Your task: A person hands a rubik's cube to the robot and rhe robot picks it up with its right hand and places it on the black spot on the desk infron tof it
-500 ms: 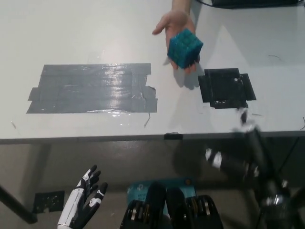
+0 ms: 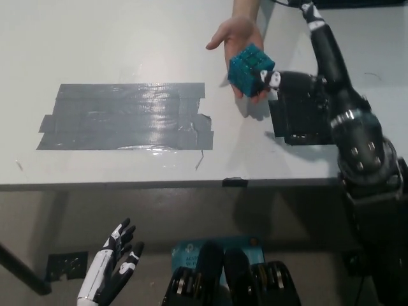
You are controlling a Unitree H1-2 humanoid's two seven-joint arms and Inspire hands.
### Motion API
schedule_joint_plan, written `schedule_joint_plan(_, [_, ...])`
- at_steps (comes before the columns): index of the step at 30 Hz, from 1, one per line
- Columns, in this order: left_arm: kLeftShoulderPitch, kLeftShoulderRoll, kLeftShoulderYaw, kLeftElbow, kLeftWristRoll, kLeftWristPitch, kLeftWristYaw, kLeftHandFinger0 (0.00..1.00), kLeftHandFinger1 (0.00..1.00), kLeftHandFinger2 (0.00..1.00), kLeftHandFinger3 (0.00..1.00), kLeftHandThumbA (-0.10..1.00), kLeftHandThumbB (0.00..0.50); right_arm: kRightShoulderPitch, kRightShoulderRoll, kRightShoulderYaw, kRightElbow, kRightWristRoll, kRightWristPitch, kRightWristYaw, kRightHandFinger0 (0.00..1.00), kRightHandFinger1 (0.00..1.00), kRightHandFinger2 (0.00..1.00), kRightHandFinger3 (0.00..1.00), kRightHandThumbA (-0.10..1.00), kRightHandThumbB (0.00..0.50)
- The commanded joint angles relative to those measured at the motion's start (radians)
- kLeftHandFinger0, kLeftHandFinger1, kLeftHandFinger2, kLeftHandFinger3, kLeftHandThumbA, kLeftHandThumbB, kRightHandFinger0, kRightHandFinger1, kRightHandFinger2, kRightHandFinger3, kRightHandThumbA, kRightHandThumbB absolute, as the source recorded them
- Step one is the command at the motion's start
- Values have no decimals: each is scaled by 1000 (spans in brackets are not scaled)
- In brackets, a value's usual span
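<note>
A person's hand (image 2: 233, 32) reaches in from the top and holds a teal rubik's cube (image 2: 250, 67) on its palm above the white desk. My black right hand (image 2: 290, 89) is over the desk just right of the cube, fingers spread and open, one fingertip (image 2: 273, 78) at the cube's right side. It does not grip the cube. The black spot (image 2: 299, 132) lies under that hand and is partly hidden by it. Below the desk edge at the lower left, my white left hand (image 2: 111, 268) rests open.
A large patch of grey tape (image 2: 127, 118) covers the desk's left middle. The desk's front edge (image 2: 127, 186) crosses the picture, with a small black mark (image 2: 233, 182) on it. My right forearm (image 2: 360, 153) leans over the desk's right part.
My right arm has risen from below the desk edge at the lower right and now reaches over the black spot to the cube. The person's hand and cube barely moved.
</note>
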Motion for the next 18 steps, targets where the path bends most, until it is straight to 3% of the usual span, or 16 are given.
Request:
schedule_joint_plan(1, [-7, 12, 0, -37, 5, -28, -13, 1000, 1000, 1000, 1000, 686, 134, -122, -12, -31, 149, 60, 15, 17, 1000, 1000, 1000, 1000, 898, 438])
schedule_joint_plan(8, [-17, 17, -6, -36, 24, -31, -13, 1000, 1000, 1000, 1000, 653, 124, -244, 15, -116, 402, 181, 5, 26, 1000, 1000, 1000, 1000, 880, 470])
schedule_joint_plan(18, [-25, 22, -12, -53, 33, -16, -22, 1000, 1000, 1000, 1000, 639, 126, -322, 15, -106, 601, 168, -44, -10, 1000, 1000, 1000, 1000, 923, 468])
